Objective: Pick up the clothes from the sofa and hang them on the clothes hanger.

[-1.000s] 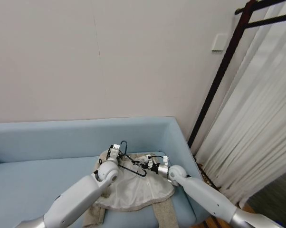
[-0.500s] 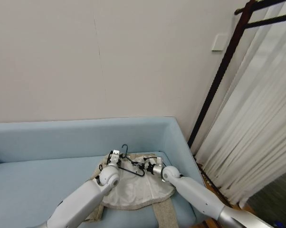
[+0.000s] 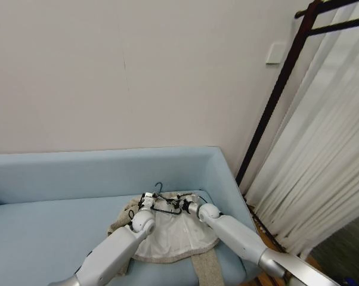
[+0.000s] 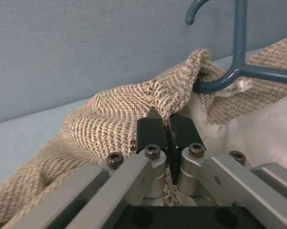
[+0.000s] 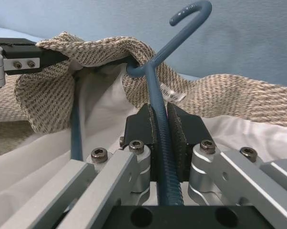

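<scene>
Both arms reach forward and down, with the forearms angled inward so that they converge. Left tool (image 3: 145, 199): fingers pressed together, pinching a fold of the knit garment (image 4: 110, 124). Right tool (image 3: 180, 205): fingers clamped on the bar of the hanger (image 5: 152, 90). The two tools sit near each other without touching.

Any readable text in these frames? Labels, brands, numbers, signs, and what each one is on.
No readable text in any view.
White tag on the knit garment beside the hanger: too small to read.
Wall plate: blank.
Left gripper, shut on the knit garment, and right gripper, shut on the hanger: no markings visible.
</scene>
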Robot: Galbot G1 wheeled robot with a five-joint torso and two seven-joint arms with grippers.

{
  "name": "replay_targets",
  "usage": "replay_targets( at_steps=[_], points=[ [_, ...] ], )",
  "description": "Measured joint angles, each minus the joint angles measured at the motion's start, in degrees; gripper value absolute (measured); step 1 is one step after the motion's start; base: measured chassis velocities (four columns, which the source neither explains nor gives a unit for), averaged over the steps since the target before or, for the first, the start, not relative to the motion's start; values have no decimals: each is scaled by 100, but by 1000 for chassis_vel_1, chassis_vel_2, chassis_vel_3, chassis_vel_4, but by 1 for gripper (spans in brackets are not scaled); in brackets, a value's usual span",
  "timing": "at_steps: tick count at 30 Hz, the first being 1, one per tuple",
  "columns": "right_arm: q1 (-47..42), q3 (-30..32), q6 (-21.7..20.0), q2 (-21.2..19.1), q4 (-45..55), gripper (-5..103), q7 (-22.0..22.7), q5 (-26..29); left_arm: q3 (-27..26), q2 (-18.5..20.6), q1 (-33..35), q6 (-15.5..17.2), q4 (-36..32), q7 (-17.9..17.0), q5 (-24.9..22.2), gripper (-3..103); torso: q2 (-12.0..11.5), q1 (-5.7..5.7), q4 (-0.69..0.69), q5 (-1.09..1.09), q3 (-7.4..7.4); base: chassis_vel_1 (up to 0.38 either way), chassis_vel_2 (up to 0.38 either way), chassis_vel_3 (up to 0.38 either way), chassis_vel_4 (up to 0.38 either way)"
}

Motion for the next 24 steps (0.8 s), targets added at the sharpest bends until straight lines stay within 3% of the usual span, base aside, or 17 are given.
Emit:
replay_targets(
  at_steps=[5,7,9,11,15,17,18,19,23,24],
  points=[
    [-8,-2,44,56,-67,7,277,-227,125,-292,-242,-79,506,152,28,-2,0,0,0,-1,0,0,0,0,0],
    [-63,3,-47,-2,49,18,332,-256,151,-413,-339,-25,735,228,53,8,0,1,-2,0,0,0,0,0,0],
    [-81,6,-73,-28,99,23,358,-255,151,-429,-353,13,762,245,50,8,0,1,-2,-1,0,0,0,0,0],
    [-131,16,-168,-110,258,28,436,-210,164,-439,-368,136,796,296,-34,19,0,1,-2,-1,0,0,0,0,0],
    [-215,38,-224,-320,505,46,517,-171,188,-380,-316,375,748,309,-210,30,0,0,-1,0,-1,0,0,0,0],
    [-267,85,-217,-542,716,57,584,-112,162,-229,-157,696,402,313,-437,41,0,1,-1,0,-1,0,0,0,0],
    [-283,111,-215,-622,794,57,605,-85,141,-152,-83,801,246,313,-513,46,0,1,-1,-1,-1,0,0,0,0],
    [-283,111,-215,-622,794,57,605,-85,141,-152,-83,801,246,313,-513,46,0,1,-1,-1,-1,0,0,0,0],
    [-369,245,-203,-910,1142,78,687,54,-66,144,332,873,-362,308,-605,64,0,0,0,-1,-1,0,0,0,0],
    [-369,245,-203,-910,1142,78,687,54,-66,144,332,873,-362,308,-605,64,0,0,0,-1,-1,0,0,0,0]
  ],
)
